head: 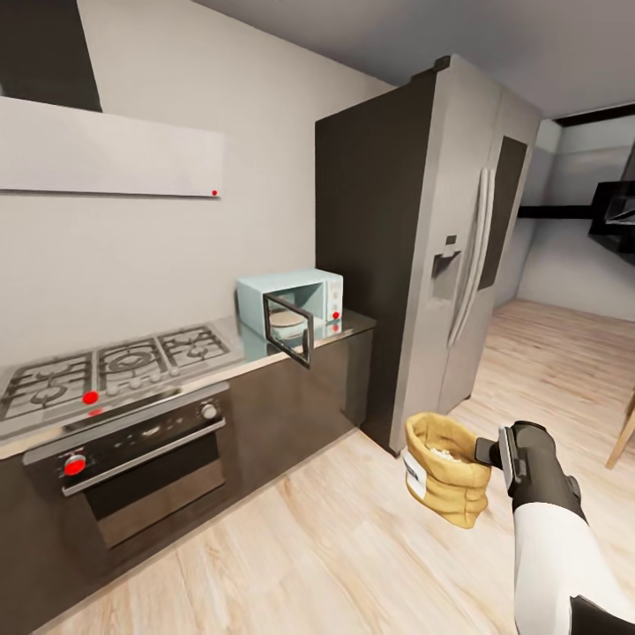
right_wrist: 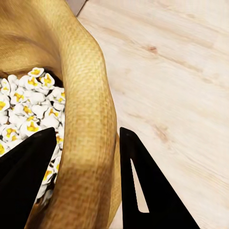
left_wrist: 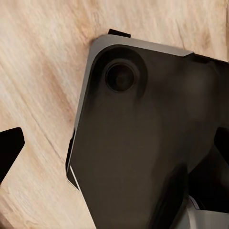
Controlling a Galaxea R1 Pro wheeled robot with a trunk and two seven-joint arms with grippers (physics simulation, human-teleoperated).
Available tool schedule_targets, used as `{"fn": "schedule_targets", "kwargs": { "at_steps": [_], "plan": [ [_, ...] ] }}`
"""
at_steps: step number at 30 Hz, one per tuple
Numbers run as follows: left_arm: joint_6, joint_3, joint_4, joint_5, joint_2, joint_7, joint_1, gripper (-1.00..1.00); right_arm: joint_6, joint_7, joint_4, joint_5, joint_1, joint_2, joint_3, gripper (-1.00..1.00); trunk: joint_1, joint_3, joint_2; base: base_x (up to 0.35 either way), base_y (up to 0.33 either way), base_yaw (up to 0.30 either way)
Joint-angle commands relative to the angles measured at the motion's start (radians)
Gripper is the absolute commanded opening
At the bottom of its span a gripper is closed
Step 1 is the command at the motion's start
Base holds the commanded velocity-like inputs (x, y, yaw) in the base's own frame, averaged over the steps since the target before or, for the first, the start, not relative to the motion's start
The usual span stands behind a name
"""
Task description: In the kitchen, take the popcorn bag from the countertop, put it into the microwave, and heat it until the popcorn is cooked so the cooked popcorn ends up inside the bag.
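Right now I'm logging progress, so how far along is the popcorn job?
Cooking looks done: white popped popcorn fills the popcorn bag. In hand: the right gripper pinches the bag's rim above the floor. The microwave stands open on the countertop; nothing obvious remains.

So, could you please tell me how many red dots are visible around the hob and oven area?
4: on the hood's right corner, the hob's front edge, the oven's left knob, the microwave's panel.
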Motion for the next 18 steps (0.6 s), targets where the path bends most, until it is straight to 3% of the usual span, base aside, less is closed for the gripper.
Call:
{"fn": "schedule_targets", "kwargs": {
  "at_steps": [1,18],
  "plan": [
    [-0.003,0.0,0.0,0.004,0.0,0.0,-0.001,1.0,0.004,0.001,-0.001,0.001,-0.001,0.0,-0.001,-1.0,0.001,-0.001,-0.001,0.314,-0.015,0.0],
    [-0.011,0.0,0.0,0.004,-0.001,0.0,-0.001,1.0,0.003,-0.001,-0.001,0.001,-0.001,0.0,-0.001,-1.0,0.001,-0.001,-0.001,0.306,-0.152,0.0]
  ]
}}
